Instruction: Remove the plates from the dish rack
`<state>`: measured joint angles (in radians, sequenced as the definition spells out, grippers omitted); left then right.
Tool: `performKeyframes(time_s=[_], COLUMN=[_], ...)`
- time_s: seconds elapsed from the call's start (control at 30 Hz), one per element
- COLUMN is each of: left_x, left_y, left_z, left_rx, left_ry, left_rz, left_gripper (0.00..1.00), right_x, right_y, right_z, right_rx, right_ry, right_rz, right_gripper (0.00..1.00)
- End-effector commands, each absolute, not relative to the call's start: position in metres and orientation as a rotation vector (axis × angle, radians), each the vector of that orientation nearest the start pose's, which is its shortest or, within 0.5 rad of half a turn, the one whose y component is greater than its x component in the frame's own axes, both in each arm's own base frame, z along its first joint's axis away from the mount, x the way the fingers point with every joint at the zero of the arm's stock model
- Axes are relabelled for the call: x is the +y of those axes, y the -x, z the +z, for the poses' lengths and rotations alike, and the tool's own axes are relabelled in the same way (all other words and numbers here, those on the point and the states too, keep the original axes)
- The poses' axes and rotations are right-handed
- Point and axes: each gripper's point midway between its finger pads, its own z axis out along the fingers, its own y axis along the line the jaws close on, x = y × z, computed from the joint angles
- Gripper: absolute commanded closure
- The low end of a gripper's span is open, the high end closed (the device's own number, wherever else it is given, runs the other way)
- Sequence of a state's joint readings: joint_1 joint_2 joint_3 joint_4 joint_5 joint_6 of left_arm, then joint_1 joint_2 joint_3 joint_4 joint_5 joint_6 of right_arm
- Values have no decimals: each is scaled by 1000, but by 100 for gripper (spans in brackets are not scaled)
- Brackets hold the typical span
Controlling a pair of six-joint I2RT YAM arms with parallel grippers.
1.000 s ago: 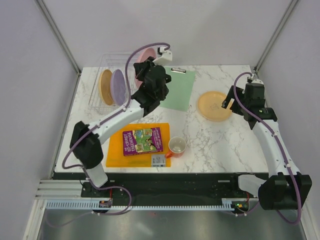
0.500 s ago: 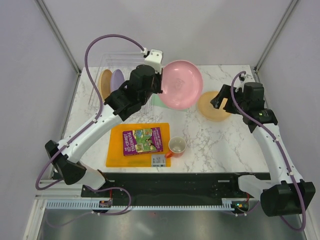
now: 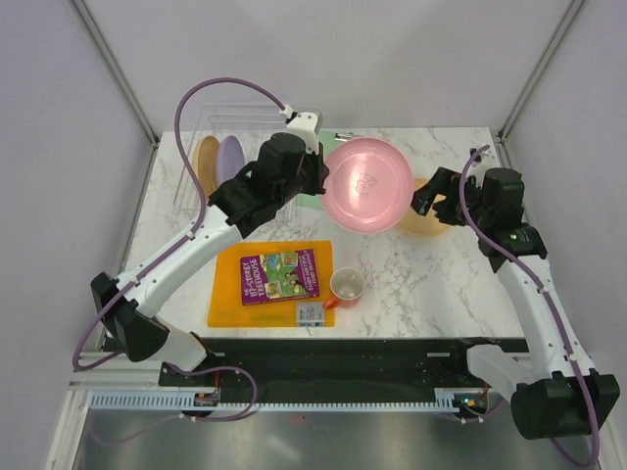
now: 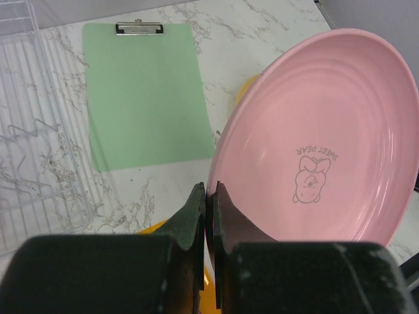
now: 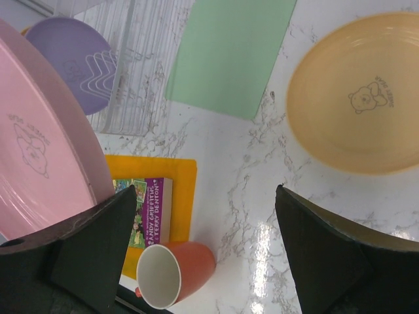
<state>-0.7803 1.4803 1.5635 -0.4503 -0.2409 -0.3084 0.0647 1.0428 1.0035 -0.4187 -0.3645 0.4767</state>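
My left gripper (image 3: 321, 180) is shut on the rim of the pink plate (image 3: 368, 184) and holds it in the air over the table's middle; the wrist view shows the plate (image 4: 321, 144) pinched at its edge by the gripper (image 4: 209, 196). The clear dish rack (image 3: 201, 147) at the back left holds a yellow-orange plate (image 3: 207, 160) and a lilac plate (image 3: 231, 159) upright. Another yellow-orange plate (image 5: 357, 91) lies flat on the table at the right, partly hidden by the pink one in the top view. My right gripper (image 3: 431, 199) is open and empty beside the pink plate.
A green clipboard (image 4: 144, 91) lies behind the middle. An orange cutting board (image 3: 225, 294) with a purple book (image 3: 281, 275) lies at the front. A small orange cup (image 3: 347, 286) stands upright next to it.
My left arm lifted the pink plate out of the rack and carried it right over the table's middle. My right gripper moved left toward the plate.
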Motion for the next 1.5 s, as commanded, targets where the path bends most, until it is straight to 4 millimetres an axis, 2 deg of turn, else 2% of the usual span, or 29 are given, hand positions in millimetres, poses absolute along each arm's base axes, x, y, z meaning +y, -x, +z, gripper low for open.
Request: performKeyframes(time_s=[0.0, 0.2, 0.33, 0.47, 0.6, 0.7, 0.73, 0.8, 0.9, 0.93, 1.0, 1.07, 1.1, 1.13, 1.17, 1.23, 1.27, 1.3, 1.33, 1.37, 1.4, 1.43, 1.47], left_x=[-306, -291, -289, -299, -306, -314, -317, -322, -331, -336, -341, -346, -349, -350, -348, -340, -333, -326, -313, -303, -287, -273, -264], left_y=[-344, -353, -356, -355, -354, -351, -349, -348, -345, -339, -337, -329, -326, -323, -324, -327, -330, -330, -336, -338, -347, -343, -344], left_z=[337, 319, 308, 305, 313, 318, 318, 318, 316, 311, 319, 316, 322, 320, 317, 307, 302, 302, 288, 285, 280, 273, 272], left_rx=[1919, 1956, 1984, 1991, 1970, 1960, 1960, 1955, 1940, 1947, 1897, 1880, 1849, 1853, 1859, 1896, 1913, 1915, 1948, 1957, 1960, 1972, 1968], left_ry=[-217, -162, -145, -168, -179, -197, -207, -222, -248, -279, -301, -351, -370, -396, -393, -369, -353, -339, -305, -276, -214, -200, -179], left_rz=[-594, -552, -555, -602, -654, -704, -724, -755, -814, -849, -900, -952, -979, -996, -990, -956, -925, -895, -800, -747, -650, -599, -564], left_gripper=[98, 98, 98, 98, 98, 98, 98, 98, 98, 98, 98, 98, 98, 98, 76, 49, 25, 15, 9, 2, 0, 0, 0], right_x=[111, 98, 95, 107, 111, 121, 124, 134, 143, 144, 143, 143, 143, 139, 136, 120, 111, 101, 87, 68, 58, 39, 26], right_y=[-307, -298, -297, -301, -307, -309, -312, -314, -319, -321, -324, -326, -326, -330, -331, -339, -341, -341, -346, -351, -352, -357, -362], right_z=[301, 318, 319, 305, 286, 281, 287, 279, 272, 272, 272, 275, 275, 277, 278, 281, 284, 279, 288, 286, 284, 289, 282], right_rx=[1915, 1856, 1851, 1908, 1957, 1952, 1919, 1942, 1962, 1960, 1958, 1949, 1952, 1947, 1942, 1932, 1928, 1952, 1934, 1933, 1948, 1929, 1943], right_ry=[-126, -155, -163, -142, -143, -119, -104, -96, -73, -71, -62, -52, -56, -76, -89, -142, -161, -194, -220, -261, -292, -336, -373], right_rz=[773, 693, 680, 750, 769, 838, 861, 936, 1002, 1006, 1001, 996, 996, 974, 953, 853, 798, 737, 672, 569, 522, 463, 405], right_gripper=[5, 6, 5, 5, 5, 6, 7, 9, 23, 35, 52, 80, 92, 100, 100, 100, 100, 100, 100, 100, 100, 100, 100])
